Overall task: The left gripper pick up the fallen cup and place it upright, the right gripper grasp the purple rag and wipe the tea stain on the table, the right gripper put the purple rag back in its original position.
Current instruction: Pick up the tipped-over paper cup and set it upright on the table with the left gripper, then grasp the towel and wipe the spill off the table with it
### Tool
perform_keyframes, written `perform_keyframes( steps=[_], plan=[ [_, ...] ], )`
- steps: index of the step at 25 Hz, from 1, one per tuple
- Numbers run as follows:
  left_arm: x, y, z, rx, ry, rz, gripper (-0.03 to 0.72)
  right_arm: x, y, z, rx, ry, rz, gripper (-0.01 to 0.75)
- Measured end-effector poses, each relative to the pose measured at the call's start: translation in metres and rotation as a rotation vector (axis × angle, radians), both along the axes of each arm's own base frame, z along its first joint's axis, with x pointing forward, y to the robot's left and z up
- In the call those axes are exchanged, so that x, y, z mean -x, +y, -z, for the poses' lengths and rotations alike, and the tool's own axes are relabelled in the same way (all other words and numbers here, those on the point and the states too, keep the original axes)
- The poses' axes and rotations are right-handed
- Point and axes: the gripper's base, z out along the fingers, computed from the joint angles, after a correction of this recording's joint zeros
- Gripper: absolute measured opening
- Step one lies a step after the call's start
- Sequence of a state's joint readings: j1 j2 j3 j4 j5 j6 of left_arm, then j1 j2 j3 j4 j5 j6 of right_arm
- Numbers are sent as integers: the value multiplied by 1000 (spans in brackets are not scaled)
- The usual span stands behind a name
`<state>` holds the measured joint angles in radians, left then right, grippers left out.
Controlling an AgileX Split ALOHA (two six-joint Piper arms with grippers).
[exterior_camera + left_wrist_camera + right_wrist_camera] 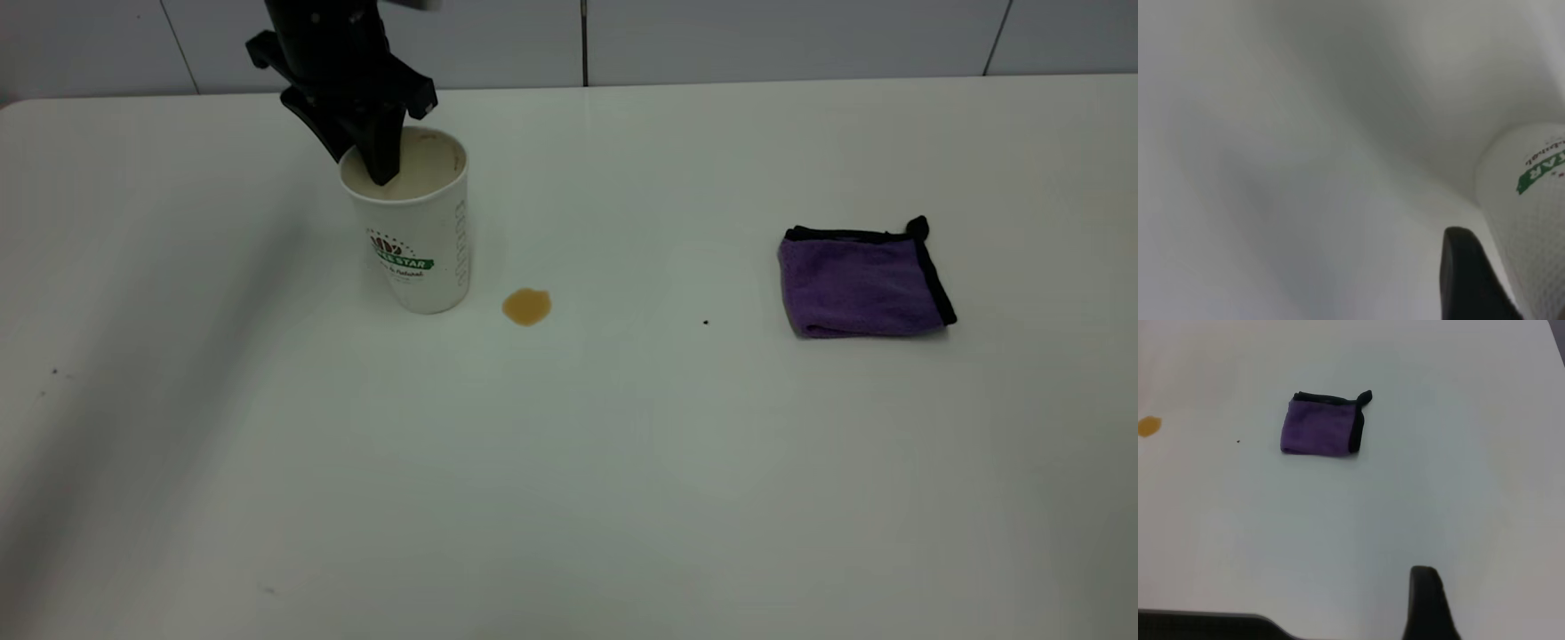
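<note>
Glossy white table [569, 462], paper cup [418, 240], fuzzy cloth purple rag [858, 284].

the cup [413, 222] is white with a cream-stained inside, a green band with white lettering and small red-brown marks above it; its wall shows a fine dotted texture in the left wrist view [1531, 220]. the tea stain [526, 306], at the cup's four o'clock, is amber-brown. the purple rag [861, 280] is violet with black edging along its twelve and three o'clock sides. the table [569, 462] is plain glossy white with tiny dark specks. the left gripper [378, 147] is glossy black
</note>
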<state>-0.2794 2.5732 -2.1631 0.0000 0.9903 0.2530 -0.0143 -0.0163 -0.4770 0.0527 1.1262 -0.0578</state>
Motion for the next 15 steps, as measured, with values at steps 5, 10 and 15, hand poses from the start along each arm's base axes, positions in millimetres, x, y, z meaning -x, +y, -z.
perform_keyframes(
  steps=[5, 10, 15],
  plan=[
    [-3, -1, -23, -4, 12, -1, 409, 0, 0, 0, 0, 0, 0, 533],
    [-9, -2, -51, 7, -26, -2, 410, 0, 0, 0, 0, 0, 0, 533],
    [-11, -8, -98, 97, -133, -6, 412, 0, 0, 0, 0, 0, 0, 533]
  ],
)
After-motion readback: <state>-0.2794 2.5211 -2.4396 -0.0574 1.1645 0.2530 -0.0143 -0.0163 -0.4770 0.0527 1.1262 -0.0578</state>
